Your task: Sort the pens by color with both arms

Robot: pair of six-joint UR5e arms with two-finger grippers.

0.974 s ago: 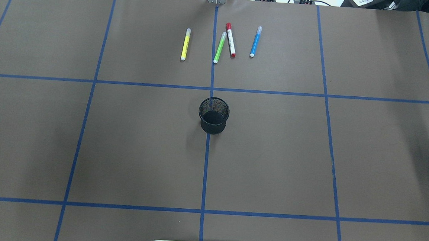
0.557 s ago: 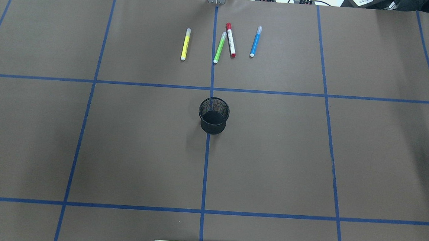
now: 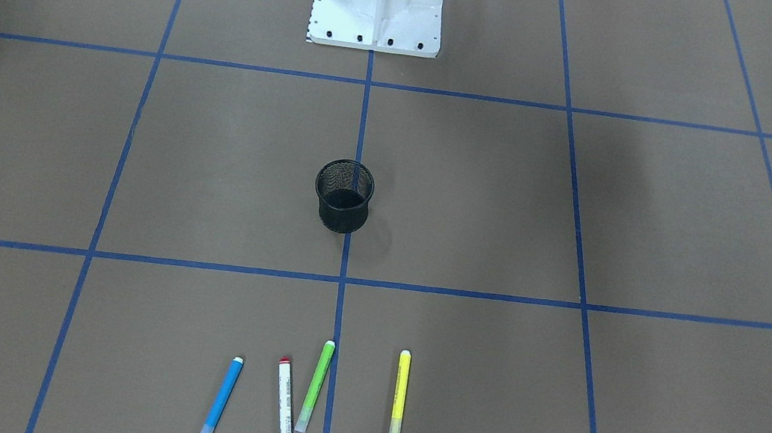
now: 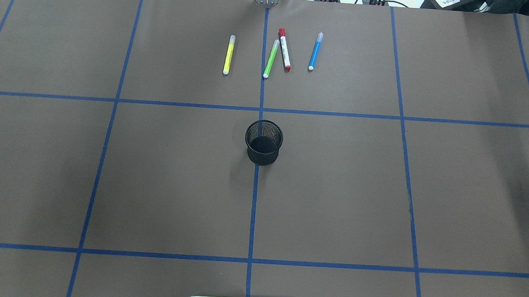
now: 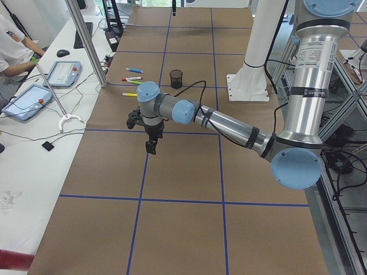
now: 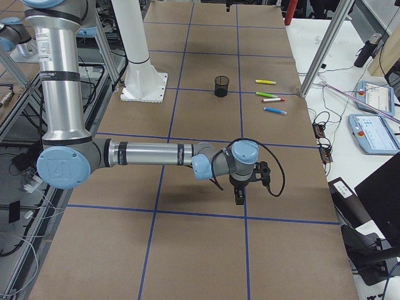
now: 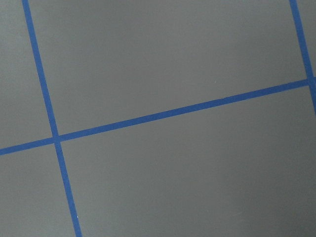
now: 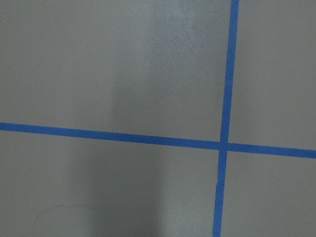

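Black left hand (image 5: 151, 148) hangs from the near arm over the left end of the table (image 4: 381, 197), pointing down at bare brown paper; whether it is spread or closed cannot be told. Right hand (image 6: 239, 199) hangs likewise over the opposite end, its state equally unreadable. Compared with a second ago, the black slivers at both side edges of the overhead view have all but left the frame. Yellow pen (image 4: 229, 54), green pen (image 4: 270, 58), red-capped pen (image 4: 284, 49) and blue pen (image 4: 315, 51) lie flat in a row near the table's far edge, unmoved, well apart from both hands. Mesh cup (image 4: 263, 142) stands upright at centre on a blue tape line (image 4: 253, 212), with wide bare paper all round. Operators' bench with tablets (image 5: 62, 73) borders the far edge.
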